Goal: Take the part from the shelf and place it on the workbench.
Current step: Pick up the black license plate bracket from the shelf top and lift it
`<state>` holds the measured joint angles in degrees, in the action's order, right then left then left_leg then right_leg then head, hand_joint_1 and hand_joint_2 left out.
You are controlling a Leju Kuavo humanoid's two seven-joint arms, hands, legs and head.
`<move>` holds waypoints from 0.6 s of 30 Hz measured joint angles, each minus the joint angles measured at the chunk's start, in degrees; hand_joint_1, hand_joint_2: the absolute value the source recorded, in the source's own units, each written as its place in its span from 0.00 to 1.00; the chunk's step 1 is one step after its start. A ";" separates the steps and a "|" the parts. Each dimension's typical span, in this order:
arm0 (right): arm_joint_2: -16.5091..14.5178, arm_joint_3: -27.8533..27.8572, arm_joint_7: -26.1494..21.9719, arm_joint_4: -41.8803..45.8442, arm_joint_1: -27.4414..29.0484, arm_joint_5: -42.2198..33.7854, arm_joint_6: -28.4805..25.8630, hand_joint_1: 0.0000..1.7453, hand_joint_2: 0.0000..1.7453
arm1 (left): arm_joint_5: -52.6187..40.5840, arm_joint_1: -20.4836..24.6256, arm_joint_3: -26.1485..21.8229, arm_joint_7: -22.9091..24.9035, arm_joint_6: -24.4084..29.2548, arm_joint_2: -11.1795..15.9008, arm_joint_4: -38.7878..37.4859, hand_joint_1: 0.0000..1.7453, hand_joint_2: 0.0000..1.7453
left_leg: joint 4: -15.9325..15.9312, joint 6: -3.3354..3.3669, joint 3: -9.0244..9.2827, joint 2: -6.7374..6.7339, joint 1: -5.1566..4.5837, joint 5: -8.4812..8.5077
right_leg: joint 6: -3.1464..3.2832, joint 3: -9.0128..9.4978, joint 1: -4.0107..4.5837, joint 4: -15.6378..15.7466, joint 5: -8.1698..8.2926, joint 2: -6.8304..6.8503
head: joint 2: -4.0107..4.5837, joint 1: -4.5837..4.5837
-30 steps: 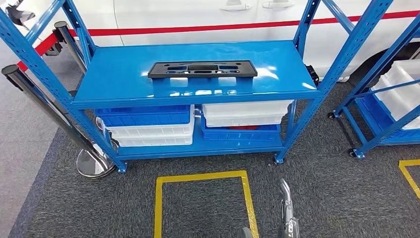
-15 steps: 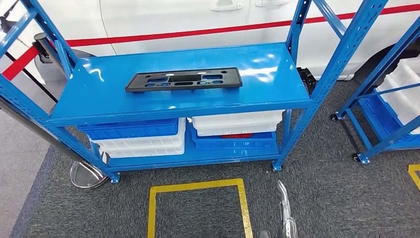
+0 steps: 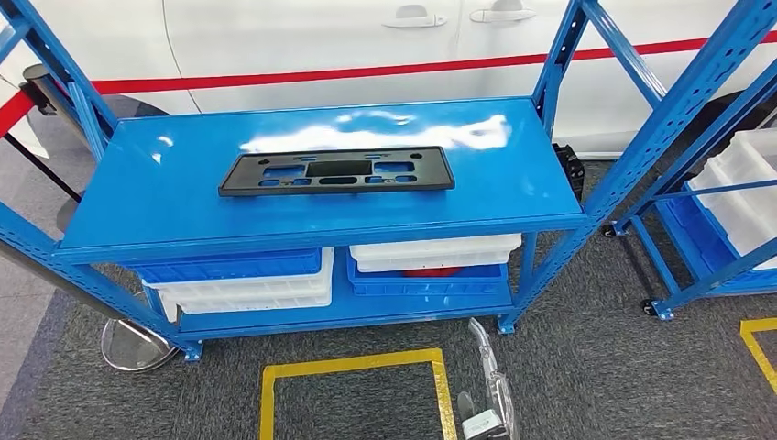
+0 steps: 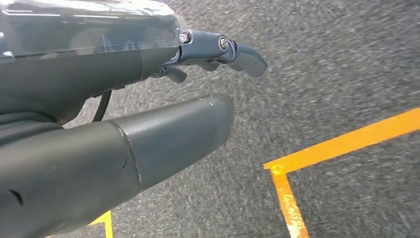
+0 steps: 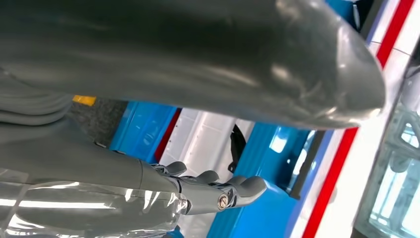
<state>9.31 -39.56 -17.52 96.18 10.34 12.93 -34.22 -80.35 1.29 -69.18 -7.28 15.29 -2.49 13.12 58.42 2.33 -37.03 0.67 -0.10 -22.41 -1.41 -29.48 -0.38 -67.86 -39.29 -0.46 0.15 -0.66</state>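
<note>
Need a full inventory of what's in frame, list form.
part: 1, black, flat on shelf top
shelf: 1, blue, centre
bins: several, blue and white, stacked on lower shelf level
second rack: 1, blue, holding white bins, to the right
floor marking: yellow, on grey carpet before shelf
vehicle: white, red barrier belt in front, behind shelf
stanchion base: 1, chrome, by shelf's left foot
left hand: empty, over carpet
right hand: empty, near shelf
</note>
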 joint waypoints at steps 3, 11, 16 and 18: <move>0.04 -0.15 0.07 -0.94 0.07 -0.12 0.22 0.00 0.00 | 0.39 0.00 -0.02 0.24 -0.64 -0.01 -0.04 0.00 0.00 | 0.00 0.08 1.15 0.08 -0.13 -1.10 | -0.11 -5.38 -0.02 -4.90 1.41 0.06 | 0.00 0.01; 0.11 -0.40 0.31 -2.04 0.46 -0.37 0.09 0.00 0.00 | 1.15 0.11 -0.17 -0.33 -0.88 -0.25 -0.20 0.00 0.00 | 0.04 -1.86 3.58 0.27 -0.43 -3.90 | 2.65 -0.96 0.55 10.16 10.05 0.13 | 0.00 -0.06; 0.11 -0.45 0.25 -2.61 1.06 0.03 -0.63 0.00 0.00 | 0.24 -0.04 -0.17 -0.30 -0.77 -0.37 -0.22 0.00 0.00 | 13.20 -3.77 -2.52 -0.10 0.57 -10.58 | 3.20 1.19 -0.14 11.29 10.41 0.59 | -0.01 -0.81; 0.11 -0.49 0.28 -2.89 1.01 1.15 -0.93 0.00 0.00 | -0.38 -0.19 -0.17 -0.16 -0.71 -0.37 -0.22 0.00 0.00 | 15.64 -4.44 -4.41 -0.19 1.10 -10.15 | 2.85 1.75 -0.39 11.25 9.76 0.52 | 0.00 -0.84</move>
<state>9.42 -40.04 -17.24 93.29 11.35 14.08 -35.15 -80.72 1.10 -69.35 -7.44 14.58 -2.86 12.90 74.07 -2.11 -41.44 0.48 1.00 -32.56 1.44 -27.73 -0.77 -56.61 -29.53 0.06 0.15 -1.50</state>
